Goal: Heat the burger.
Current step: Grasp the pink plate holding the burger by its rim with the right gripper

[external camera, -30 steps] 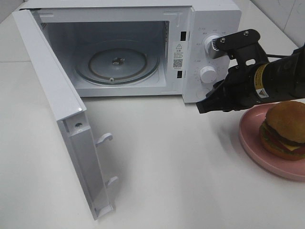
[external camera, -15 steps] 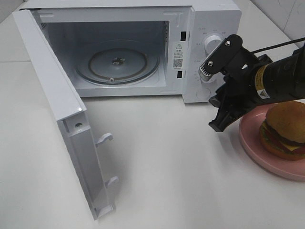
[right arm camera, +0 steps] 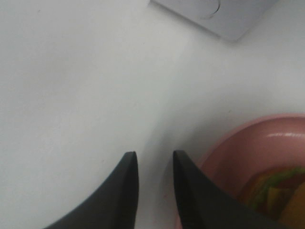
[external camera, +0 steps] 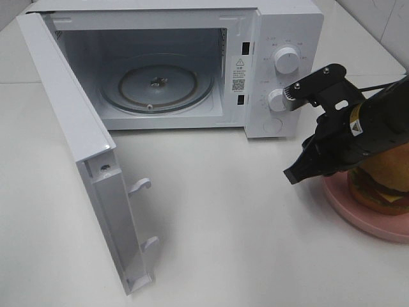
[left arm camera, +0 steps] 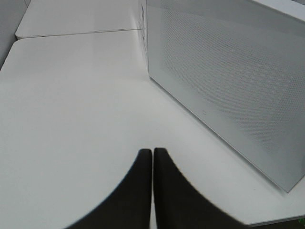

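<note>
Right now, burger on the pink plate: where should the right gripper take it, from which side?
Probably across the burger at its bun sides, jaws straddling the whole stack, coming down from above on the microwave side. It is round, so any diameter fits; the pink plate's raised rim blocks a low approach. The right gripper is open beside that rim.

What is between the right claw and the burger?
Just the rim of the pink plate, in the right wrist view: the right gripper sits outside it, the burger inside.

High view down on microwave (external camera: 287, 19); 2 wrist views close, sharing table (left arm camera: 71, 119).
</note>
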